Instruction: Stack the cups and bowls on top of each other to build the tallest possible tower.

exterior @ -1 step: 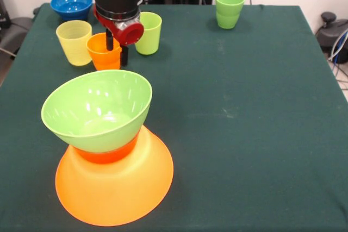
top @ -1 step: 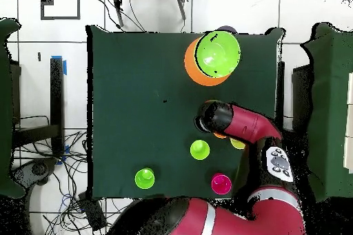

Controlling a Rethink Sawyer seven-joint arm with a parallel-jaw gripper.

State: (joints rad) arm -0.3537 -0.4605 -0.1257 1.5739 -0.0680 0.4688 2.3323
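dark green cloth covers the table (exterior @ -1 step: 244, 107), white wall behind, cables off the right edge. near left in the front view stands the tower (exterior @ -1 step: 106, 150): very large translucent orange bowl (exterior @ -1 step: 114, 188) upside down as base, a small orange-red bowl (exterior @ -1 step: 106, 155) on it, and the medium lime green bowl (exterior @ -1 step: 97, 110) upright on top, tilted a little toward the camera. far left corner has the small blue bowl (exterior @ -1 step: 72, 4), upright and empty. in front of it the yellow cup (exterior @ -1 step: 74, 42) stands upright, the orange cup (exterior @ -1 step: 104, 51) just beside it on the right, then a lime green cup (exterior @ -1 step: 149, 32) further right and a bit farther back. far right, two green cups (exterior @ -1 step: 229, 9) sit nested, well apart from the rest. red and black arm comes down over the orange cup; gripper (exterior @ -1 step: 116, 47) has one finger (exterior @ -1 step: 109, 41) inside the cup and the other outside its right wall, straddling the rim. cannot tell whether it is clamped on the wall or loose. overhead view shows the arm hiding the orange cup, with the tower (top @ -1 step: 212, 58) near the table's top edge.
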